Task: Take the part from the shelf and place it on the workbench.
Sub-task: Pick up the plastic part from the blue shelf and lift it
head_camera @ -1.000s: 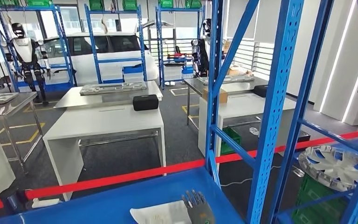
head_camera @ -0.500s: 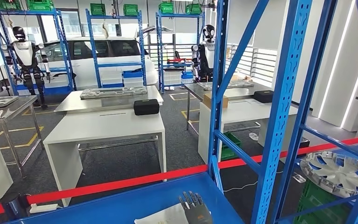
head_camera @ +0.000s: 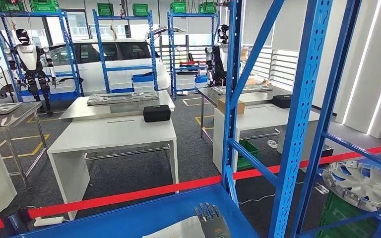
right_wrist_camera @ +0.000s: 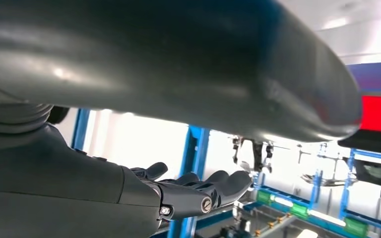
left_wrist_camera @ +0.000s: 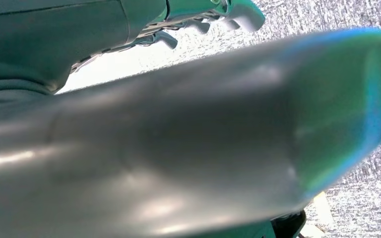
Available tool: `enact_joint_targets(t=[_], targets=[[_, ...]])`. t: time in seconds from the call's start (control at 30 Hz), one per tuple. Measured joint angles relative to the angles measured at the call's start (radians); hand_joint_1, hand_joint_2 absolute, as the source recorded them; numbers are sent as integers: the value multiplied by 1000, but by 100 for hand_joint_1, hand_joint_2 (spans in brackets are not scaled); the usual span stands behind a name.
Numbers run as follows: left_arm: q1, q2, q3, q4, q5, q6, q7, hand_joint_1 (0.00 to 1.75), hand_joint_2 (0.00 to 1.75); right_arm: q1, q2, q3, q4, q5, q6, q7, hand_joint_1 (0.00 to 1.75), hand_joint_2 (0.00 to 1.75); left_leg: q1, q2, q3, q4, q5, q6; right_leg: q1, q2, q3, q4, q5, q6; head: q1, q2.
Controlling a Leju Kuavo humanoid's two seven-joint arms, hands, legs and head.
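A flat white part (head_camera: pixel 178 230) lies on the blue shelf board (head_camera: pixel 129 218) at the bottom of the head view. My right hand (head_camera: pixel 211 223) lies flat at the part's right edge, fingers stretched forward; whether it touches the part I cannot tell. The right wrist view has the same hand (right_wrist_camera: pixel 198 191) with fingers extended and nothing in it. In the left wrist view my left hand (left_wrist_camera: pixel 198 20) hangs over grey floor, fingers apart and holding nothing. The white workbench (head_camera: pixel 109 131) stands beyond the shelf, across a strip of floor.
Blue shelf uprights (head_camera: pixel 297 124) and slanted braces stand close on the right. A red tape (head_camera: pixel 129 194) runs across behind the shelf. A silver wheel cover (head_camera: pixel 359 181) sits over green crates (head_camera: pixel 337 215) at the right. A black box (head_camera: pixel 157 113) rests on the workbench's far edge.
The camera has tilted up a little, so the whole scene sits lower. My right hand stays beside the white part, with no visible move of its own.
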State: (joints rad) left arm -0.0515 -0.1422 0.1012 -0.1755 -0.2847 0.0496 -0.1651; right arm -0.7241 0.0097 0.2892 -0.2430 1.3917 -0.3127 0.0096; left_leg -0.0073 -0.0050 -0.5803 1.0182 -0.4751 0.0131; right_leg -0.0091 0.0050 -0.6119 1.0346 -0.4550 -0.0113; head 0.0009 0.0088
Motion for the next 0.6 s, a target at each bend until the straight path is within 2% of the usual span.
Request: enact_joint_targets(t=[0.03, 0.07, 0.3, 0.6], targets=[[0, 1, 0, 0, 1, 0, 0, 0, 0, -1, 0, 0, 0, 1, 1, -1, 0, 0, 0, 0, 2, -3, 0, 5, 0, 0, 0, 0, -1, -2, 0, 0], [0, 1, 1, 0, 3, 1, 0, 0, 0, -1, 1, 0, 0, 1, 2, -2, 0, 0, 0, 0, 3, -6, 2, 3, 1, 0, 0, 0, -1, -3, -1, 0], [6, 4, 15, 1, 11, 3, 0, 0, 0, -3, 10, 0, 0, 4, 2, -20, 0, 0, 0, 0, 13, -16, 10, -28, 1, 0, 0, 1, -4, -11, -2, 0], [8, 4, 17, 1, 10, 9, 11, 0, 0, -9, 12, 0, 0, 10, -13, -49, 0, 0, 0, -1, 16, -16, 11, -31, -2, 0, 2, -2, -3, -10, -1, 0]])
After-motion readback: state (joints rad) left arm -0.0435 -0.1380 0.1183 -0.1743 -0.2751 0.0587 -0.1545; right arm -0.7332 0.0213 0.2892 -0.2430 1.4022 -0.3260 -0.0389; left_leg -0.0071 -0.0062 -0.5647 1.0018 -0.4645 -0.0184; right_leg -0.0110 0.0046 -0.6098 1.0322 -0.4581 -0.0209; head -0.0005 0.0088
